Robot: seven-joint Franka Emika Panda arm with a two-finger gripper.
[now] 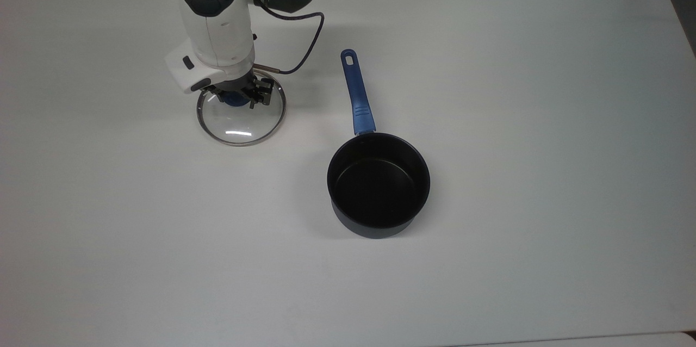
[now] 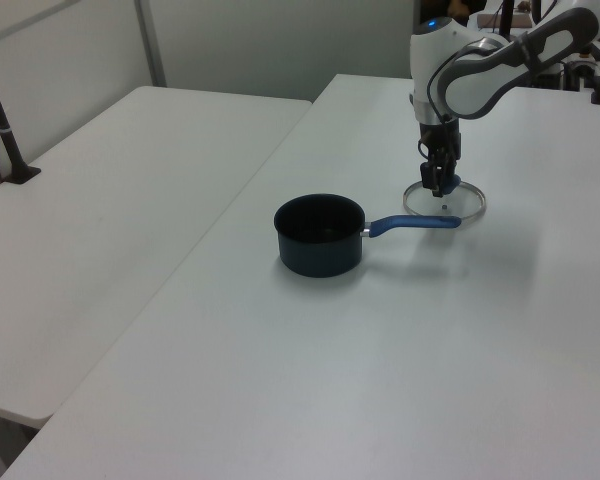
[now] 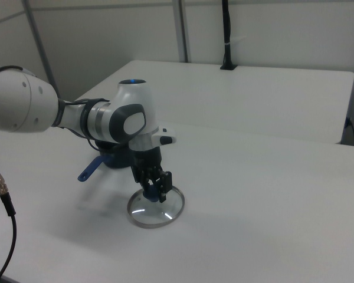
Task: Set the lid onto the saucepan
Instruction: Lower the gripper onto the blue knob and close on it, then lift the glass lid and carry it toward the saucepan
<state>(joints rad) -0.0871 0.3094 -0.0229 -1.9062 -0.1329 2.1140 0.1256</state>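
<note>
Glass lid [image 1: 240, 118] is lying flat on the white worktop [image 1: 489, 64], well apart from the saucepan [image 1: 378, 186]. Gripper [image 1: 237, 95] fingers are squeezing its blue knob [image 1: 234, 99].

My arm [image 1: 217, 26] is white with dark grey joints and a glowing blue light. The lid [image 1: 241, 118] is clear glass, metal-rimmed, blue-knobbed. The saucepan [image 1: 378, 184] is black with a blue handle, on a white table [image 1: 489, 91].
</note>
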